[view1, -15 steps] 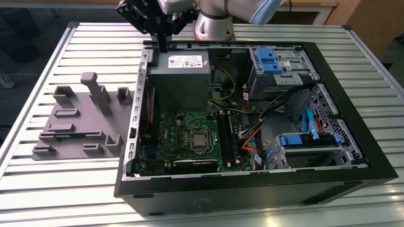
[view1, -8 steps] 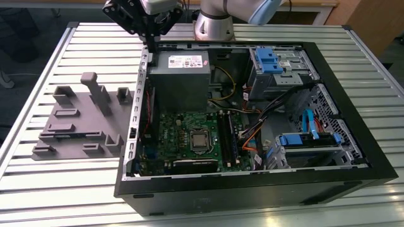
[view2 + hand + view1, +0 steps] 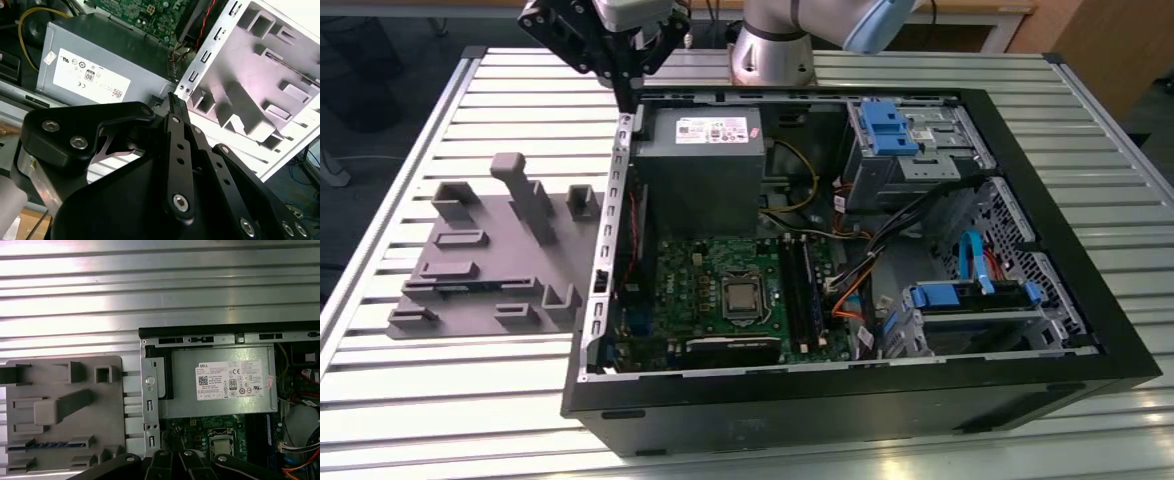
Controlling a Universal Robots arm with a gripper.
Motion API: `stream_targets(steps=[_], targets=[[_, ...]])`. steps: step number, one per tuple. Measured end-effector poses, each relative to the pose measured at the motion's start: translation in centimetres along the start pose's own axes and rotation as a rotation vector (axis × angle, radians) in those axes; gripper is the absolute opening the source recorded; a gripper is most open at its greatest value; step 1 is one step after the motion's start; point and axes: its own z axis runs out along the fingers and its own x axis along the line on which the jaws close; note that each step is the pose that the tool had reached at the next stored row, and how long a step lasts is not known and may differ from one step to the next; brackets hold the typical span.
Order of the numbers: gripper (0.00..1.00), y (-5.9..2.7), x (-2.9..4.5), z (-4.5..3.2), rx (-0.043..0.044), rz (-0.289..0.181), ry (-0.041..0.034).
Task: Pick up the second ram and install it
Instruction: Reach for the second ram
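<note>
One slim dark strip, second ram (image 3: 47, 445), sits in near slot of grey plastic fixture (image 3: 107, 405), on exterior view's left of open black computer case (image 3: 854, 410). Black gripper (image 3: 627, 95) close above case's far corner, fingers together, empty. White printed label (image 3: 232, 380) on grey power supply (image 3: 180, 390).

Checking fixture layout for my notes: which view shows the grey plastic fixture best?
The exterior view: the grey fixture lies whole on the slatted table, beside the computer case. The first wrist view sees the fixture from straight above, so its posts flatten. The second wrist view catches part of it past the case's metal edge.
</note>
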Motion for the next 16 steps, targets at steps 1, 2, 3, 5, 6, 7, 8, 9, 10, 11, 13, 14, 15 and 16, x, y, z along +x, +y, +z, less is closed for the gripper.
stream_targets(steps=[1,2,3,5,6,7,8,9,10,11,13,14,15,16], targets=[[0.11,0.0,0.03,0.0,0.0,0.0,0.0],[0.11,-0.02,0.19,-0.01,0.0,0.0,0.0],[0.11,-0.04,0.52,-0.02,0.0002,0.0,0.0001],[0.11,-0.14,1.37,-0.04,0.0,0.0,0.0],[0.11,-0.23,1.76,-0.05,0.0,0.0,-0.0001],[0.11,-0.39,2.1,-0.06,0.0,0.0,0.0],[0.11,-0.59,2.43,-0.08,0.0,0.0,0.0],[0.11,-0.81,2.75,-0.09,0.0001,0.0,0.0],[0.11,-1.06,3.05,-0.1,0.0,0.0,0.0],[0.11,-1.31,3.34,-0.11,-0.0001,0.0,-0.0001],[0.11,-1.67,4.14,-0.14,-0.0001,0.0,0.0],[0.11,-1.74,4.59,-0.15,0.0,0.0,0.0],[0.11,-1.8,5.04,-0.15,-0.0001,0.0,-0.0001],[0.11,-1.84,5.48,-0.17,-0.0001,0.0,-0.0001]])
